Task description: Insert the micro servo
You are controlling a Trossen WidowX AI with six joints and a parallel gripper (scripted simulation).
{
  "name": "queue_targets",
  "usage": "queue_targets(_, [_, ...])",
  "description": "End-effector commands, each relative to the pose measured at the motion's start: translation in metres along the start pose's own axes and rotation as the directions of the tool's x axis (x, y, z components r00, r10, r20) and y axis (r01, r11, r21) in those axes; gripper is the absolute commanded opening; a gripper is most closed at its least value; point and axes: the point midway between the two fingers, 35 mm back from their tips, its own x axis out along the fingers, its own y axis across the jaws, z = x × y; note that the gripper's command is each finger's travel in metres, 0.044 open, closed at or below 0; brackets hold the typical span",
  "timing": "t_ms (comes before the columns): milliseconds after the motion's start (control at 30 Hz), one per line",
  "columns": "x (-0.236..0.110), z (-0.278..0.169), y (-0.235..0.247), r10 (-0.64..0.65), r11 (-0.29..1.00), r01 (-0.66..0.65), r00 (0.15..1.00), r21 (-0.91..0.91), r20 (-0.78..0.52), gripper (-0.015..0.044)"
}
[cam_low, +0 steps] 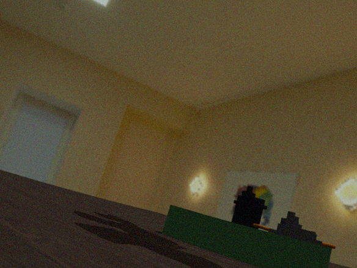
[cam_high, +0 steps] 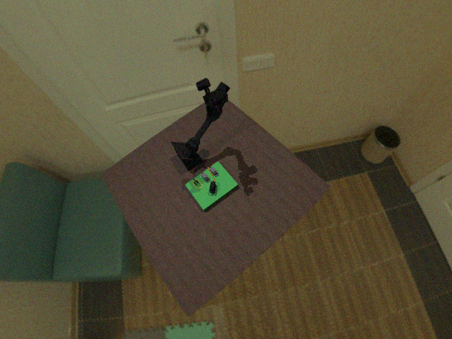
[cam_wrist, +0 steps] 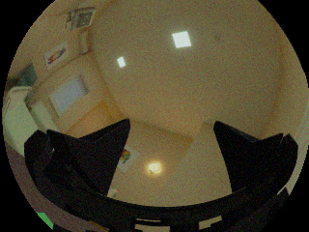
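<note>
The green deck (cam_high: 225, 185) (cam_low: 243, 248) (cam_wrist: 44, 219) lies on the table. The loose black servo (cam_high: 212, 187) (cam_low: 248, 212) stands upright on the deck's top, shaft up, outside the pocket. Its orange-yellow cable (cam_high: 211, 174) (cam_low: 262, 227) runs over the deck past the grey servos. The yellow-outlined pocket (cam_high: 200, 185) is near the deck's left corner and looks empty. My gripper (cam_wrist: 174, 124) is open and empty, raised high and well away from the deck and servo. Its fingertips are hard to make out in the top view.
Two grey servos (cam_high: 205, 177) (cam_high: 214, 171) sit in the deck beside the pocket; grey parts (cam_low: 289, 227) also show in the exterior view. The arm's base (cam_high: 188, 155) stands behind the deck. The arm's shadow falls right of the deck on the brown table (cam_high: 226, 236).
</note>
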Motion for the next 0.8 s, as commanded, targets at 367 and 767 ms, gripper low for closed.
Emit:
queue_targets(367, [0.012, -0.07, 0.134, 0.412, 0.909, -0.391, 0.892, 0.142, -0.184, 0.044])
queue_targets(767, [-0.018, -0.122, 0.234, 0.68, 0.732, -0.599, 0.663, 0.325, -0.312, 0.044])
